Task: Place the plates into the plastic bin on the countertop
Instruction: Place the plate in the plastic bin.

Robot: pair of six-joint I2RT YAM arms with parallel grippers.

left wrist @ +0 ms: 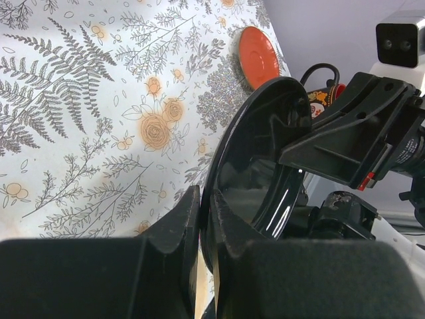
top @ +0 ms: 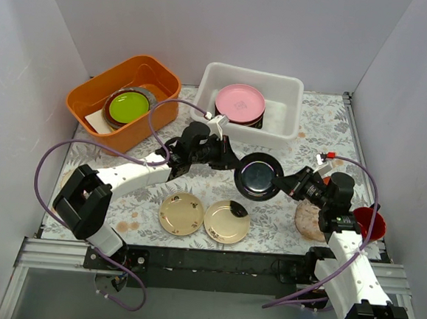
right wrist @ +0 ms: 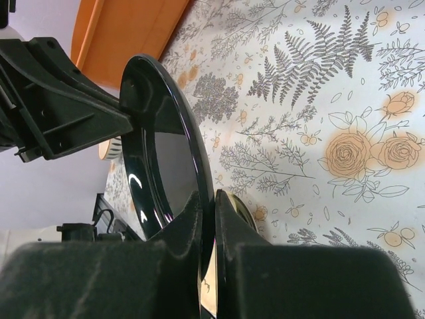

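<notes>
A glossy black plate (top: 259,176) hangs roughly flat above the countertop (top: 282,228), held from both sides. My left gripper (top: 236,169) is shut on its left rim (left wrist: 259,166), fingers (left wrist: 182,219) pinching the edge. My right gripper (top: 285,184) is shut on the opposite rim (right wrist: 159,153). The white plastic bin (top: 290,128) stands at the back, a pink plate (top: 240,102) on top of the stack inside it. Two gold plates (top: 182,214) (top: 227,221) lie near the front edge. A speckled pinkish plate (top: 308,224) lies partly under my right arm.
An orange tub (top: 92,102) at the back left holds a lime-green plate (top: 128,106). A red cup (top: 371,220) stands at the right edge. An orange-red plate (left wrist: 259,56) lies on the countertop near the wall in the left wrist view. White walls close in three sides.
</notes>
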